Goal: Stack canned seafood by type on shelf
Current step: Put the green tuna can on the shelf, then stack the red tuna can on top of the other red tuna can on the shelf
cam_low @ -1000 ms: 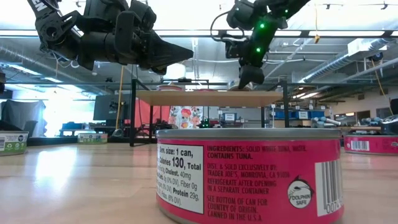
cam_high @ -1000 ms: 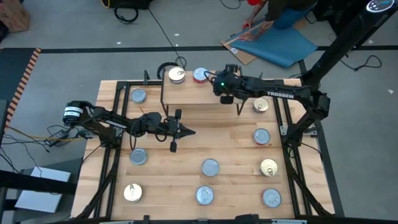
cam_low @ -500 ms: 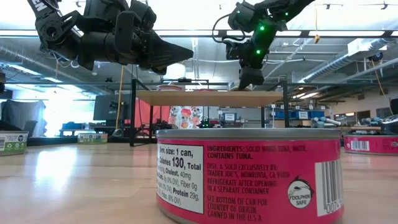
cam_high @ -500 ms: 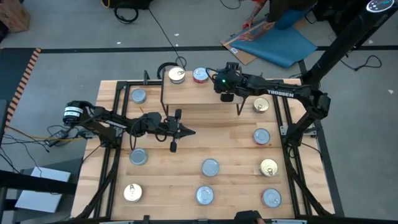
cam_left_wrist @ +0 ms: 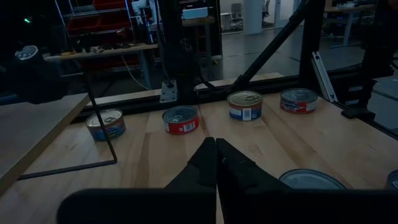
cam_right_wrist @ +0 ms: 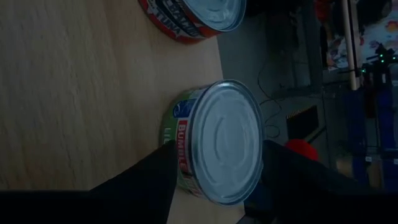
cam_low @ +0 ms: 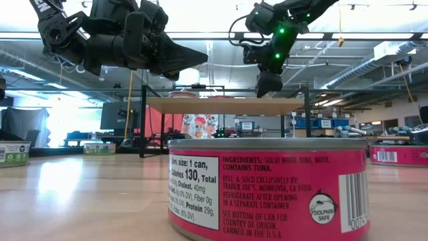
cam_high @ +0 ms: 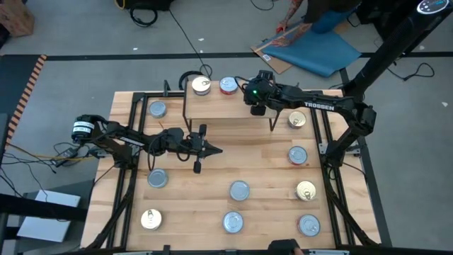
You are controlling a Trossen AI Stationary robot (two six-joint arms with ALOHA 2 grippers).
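The shelf (cam_high: pixel 219 108) stands at the table's far middle. A gold-topped can (cam_high: pixel 201 86) and a red can (cam_high: pixel 228 86) rest on its far edge. My right gripper (cam_high: pixel 256 99) hangs open over the shelf's right part, slanting down. Its fingers (cam_right_wrist: pixel 155 180) stand on either side of a silver-topped, green-labelled can (cam_right_wrist: pixel 221 140). That can sits on its base on the board beside the red-labelled one (cam_right_wrist: pixel 193 15); whether the fingers touch it, I cannot tell. My left gripper (cam_high: pixel 212 149) is shut and level above the table, left of centre, holding nothing.
Loose cans lie over the table: silver ones (cam_high: pixel 157 109), (cam_high: pixel 157 178), (cam_high: pixel 239 190), (cam_high: pixel 233 222), (cam_high: pixel 298 155), (cam_high: pixel 308 225) and gold ones (cam_high: pixel 150 219), (cam_high: pixel 297 120), (cam_high: pixel 306 190). A pink-labelled can (cam_low: pixel 267 191) stands close before the low camera. A person (cam_high: pixel 297 10) is on the floor beyond the table.
In the low view my right gripper's fingers have drawn apart over the shelf's right part. The arm itself has kept its place.
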